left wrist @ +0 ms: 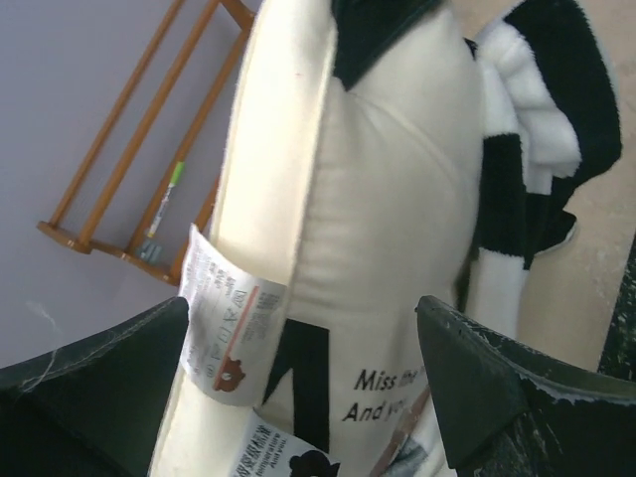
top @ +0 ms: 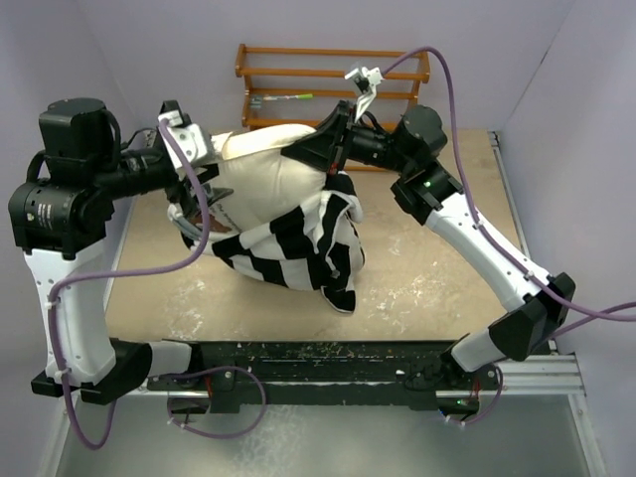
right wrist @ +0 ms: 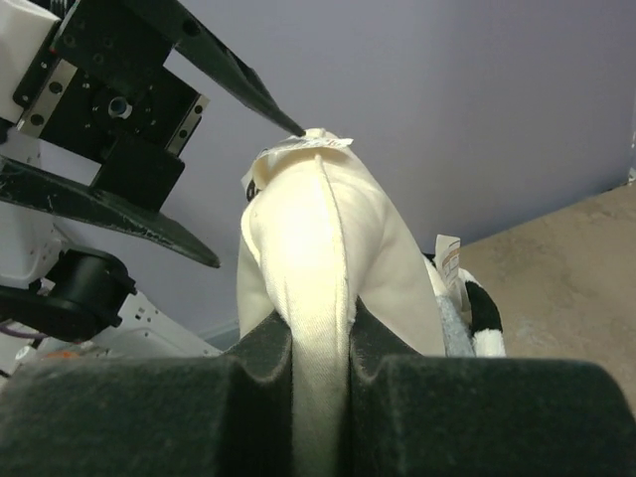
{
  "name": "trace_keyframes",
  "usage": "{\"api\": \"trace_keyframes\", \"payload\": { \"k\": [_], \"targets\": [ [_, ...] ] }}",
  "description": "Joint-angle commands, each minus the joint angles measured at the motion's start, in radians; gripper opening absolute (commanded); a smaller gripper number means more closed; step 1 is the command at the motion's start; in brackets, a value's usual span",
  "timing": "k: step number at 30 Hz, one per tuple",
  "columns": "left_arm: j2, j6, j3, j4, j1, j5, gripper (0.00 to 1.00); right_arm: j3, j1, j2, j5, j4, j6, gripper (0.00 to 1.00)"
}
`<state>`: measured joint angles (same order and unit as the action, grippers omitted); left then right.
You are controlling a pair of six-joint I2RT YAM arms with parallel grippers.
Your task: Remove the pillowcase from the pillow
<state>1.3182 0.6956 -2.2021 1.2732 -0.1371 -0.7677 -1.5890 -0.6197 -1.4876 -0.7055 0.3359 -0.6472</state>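
Right wrist view shows the right pincer [right wrist: 320, 343] nearly closed, its two dark fingers [right wrist: 149, 417] nipping a seamed edge of the pillow [right wrist: 328, 238], which rises straight ahead of the pincer as a cream ridge. Beyond that ridge the left pincer [right wrist: 260, 199] stands wide open, and one of its fingertips meets the pillow's far corner. From the left wrist, that pincer holds nothing: its fingers [left wrist: 99, 388] are spread far apart with the pillow's end between them, and the cushion fills the gap. Paper labels [left wrist: 224, 318] stick out from the pillow's seam just ahead of the left-hand finger, and black printed words sit close to the right-hand one. The pillowcase [left wrist: 537, 129] is bunched up past the left pincer and off to its right, so the cream end next to that pincer is bare. From the top external camera, the striped pillowcase [top: 298, 243] wraps the pillow's lower part, hangs below the right pincer and drapes onto the tan surface [top: 427, 268] on the side toward the arm bases. A wooden rack [top: 328, 72] stands beyond both pincers, at the far edge of the surface.
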Motion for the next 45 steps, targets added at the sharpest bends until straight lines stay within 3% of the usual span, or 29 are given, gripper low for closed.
{"api": "trace_keyframes", "payload": {
  "k": [1,4,9,14,17,24,29,32,34,35,36,37,41,42,45],
  "targets": [
    [-0.043,0.195,0.029,0.195,0.004,-0.050,0.99,-0.094,0.002,0.034,-0.040,0.172,-0.001,0.00],
    [-0.031,0.205,0.080,0.232,0.004,-0.035,1.00,-0.116,-0.011,0.013,-0.072,0.159,0.010,0.00],
    [-0.116,0.130,0.176,0.013,0.004,-0.020,1.00,-0.243,-0.088,-0.067,-0.135,-0.047,0.134,0.00],
    [-0.125,0.060,0.049,-0.041,0.004,-0.045,1.00,-0.264,-0.144,-0.091,-0.102,-0.149,0.238,0.00],
    [-0.161,0.032,0.075,-0.090,0.004,-0.045,0.99,-0.262,-0.164,-0.099,-0.098,-0.152,0.251,0.00],
    [-0.015,0.089,0.074,0.271,0.004,-0.150,1.00,-0.334,-0.189,-0.124,-0.091,-0.181,0.264,0.00],
    [-0.010,0.053,0.167,0.257,0.002,-0.191,1.00,-0.332,-0.196,-0.118,-0.082,-0.198,0.290,0.00],
    [-0.023,-0.006,0.236,0.146,0.002,-0.106,0.99,-0.322,-0.203,-0.107,-0.087,-0.194,0.302,0.00],
    [-0.037,-0.037,0.317,0.069,0.001,-0.051,0.87,-0.315,-0.204,-0.103,-0.076,-0.191,0.304,0.00],
    [-0.032,-0.060,0.350,0.039,0.000,-0.022,0.65,-0.307,-0.204,-0.098,-0.064,-0.188,0.305,0.00],
    [-0.021,-0.084,0.370,0.014,-0.001,0.001,0.30,-0.289,-0.205,-0.088,-0.046,-0.182,0.301,0.02],
    [-0.007,-0.123,0.372,-0.014,-0.001,0.035,0.03,-0.260,-0.202,-0.072,-0.023,-0.165,0.296,0.18],
    [0.007,-0.247,0.305,-0.123,0.001,0.141,0.00,0.003,-0.139,0.101,0.185,-0.018,0.226,0.94],
    [0.007,-0.275,0.279,-0.148,0.001,0.164,0.00,0.077,-0.117,0.151,0.226,0.014,0.208,0.99],
    [0.039,-0.321,0.175,-0.167,0.001,0.229,0.00,0.280,-0.099,0.314,0.360,0.018,0.243,1.00]
  ]
}}
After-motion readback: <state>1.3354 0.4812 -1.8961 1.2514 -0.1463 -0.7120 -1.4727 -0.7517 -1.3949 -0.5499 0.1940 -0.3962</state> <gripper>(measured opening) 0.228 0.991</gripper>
